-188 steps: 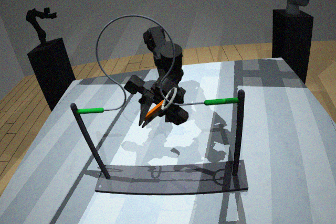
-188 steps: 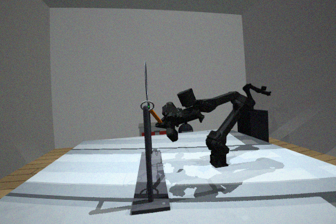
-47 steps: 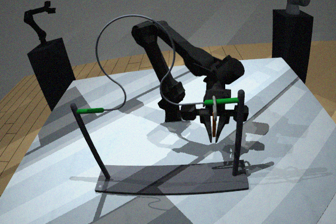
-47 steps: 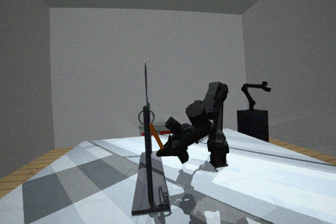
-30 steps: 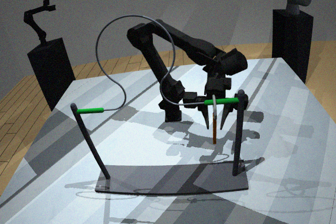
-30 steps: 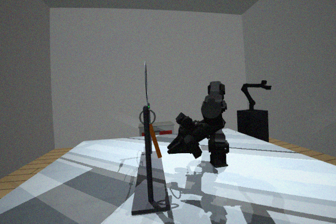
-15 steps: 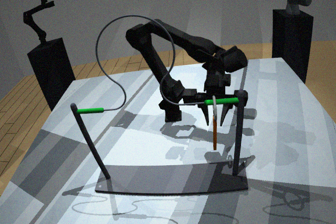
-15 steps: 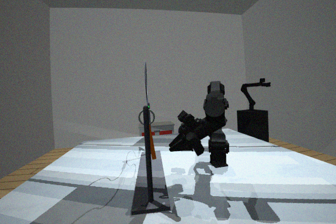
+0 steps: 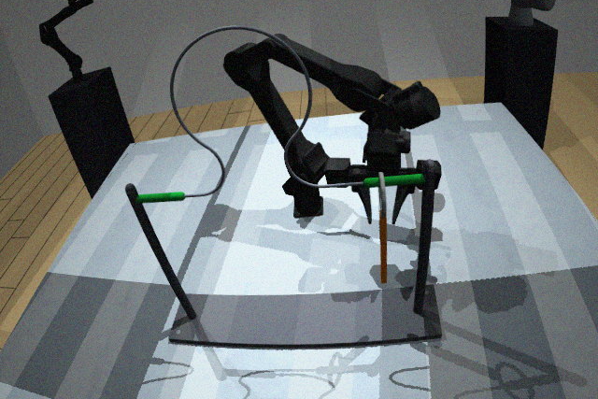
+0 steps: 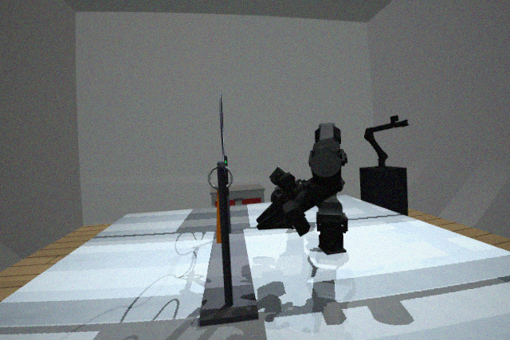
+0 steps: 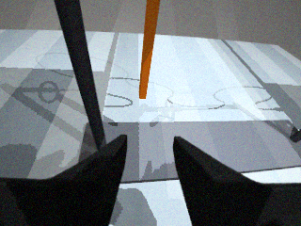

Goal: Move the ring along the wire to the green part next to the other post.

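Gripper (image 11: 150, 157) part-open and empty; ring (image 9: 381, 188) hanging on the green section (image 9: 393, 179) beside the right-hand post (image 9: 424, 235).

The jaws stand moderately apart with nothing between them. The orange handle (image 11: 148, 47) hangs free ahead of the fingertips, near but apart from them, roughly in line with the gap. Judged light, rigid and thin, it is likely to swing if nudged; the best hold is across the handle's mid-length, squarely, well below the thin grey wire (image 9: 192, 71).
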You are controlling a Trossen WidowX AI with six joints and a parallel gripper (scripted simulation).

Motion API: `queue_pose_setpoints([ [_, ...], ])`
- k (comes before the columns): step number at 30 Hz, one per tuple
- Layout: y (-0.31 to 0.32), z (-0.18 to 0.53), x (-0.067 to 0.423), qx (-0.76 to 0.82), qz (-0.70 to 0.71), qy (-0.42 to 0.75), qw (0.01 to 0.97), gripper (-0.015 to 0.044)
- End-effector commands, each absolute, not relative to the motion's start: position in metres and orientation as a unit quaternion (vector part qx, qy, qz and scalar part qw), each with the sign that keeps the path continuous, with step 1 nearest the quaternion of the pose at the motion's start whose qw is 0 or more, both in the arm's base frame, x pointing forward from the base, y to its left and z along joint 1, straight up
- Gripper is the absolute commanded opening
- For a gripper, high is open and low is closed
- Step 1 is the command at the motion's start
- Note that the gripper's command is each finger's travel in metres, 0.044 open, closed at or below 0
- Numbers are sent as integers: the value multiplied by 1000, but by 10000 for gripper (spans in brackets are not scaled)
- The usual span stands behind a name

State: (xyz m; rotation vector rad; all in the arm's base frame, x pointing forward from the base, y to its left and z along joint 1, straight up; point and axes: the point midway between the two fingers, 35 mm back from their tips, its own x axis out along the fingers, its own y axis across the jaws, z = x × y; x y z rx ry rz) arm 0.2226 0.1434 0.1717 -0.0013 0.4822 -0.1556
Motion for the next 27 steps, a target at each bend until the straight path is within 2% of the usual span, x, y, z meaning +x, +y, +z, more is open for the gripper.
queue_pose_setpoints([
  [1,145,174,216,0,-77,240,968,212],
  [5,148,192,187,-1,-76,236,969,317],
  [10,148,193,186,-2,-75,235,969,440],
  [27,148,193,186,-2,-75,235,969,440],
])
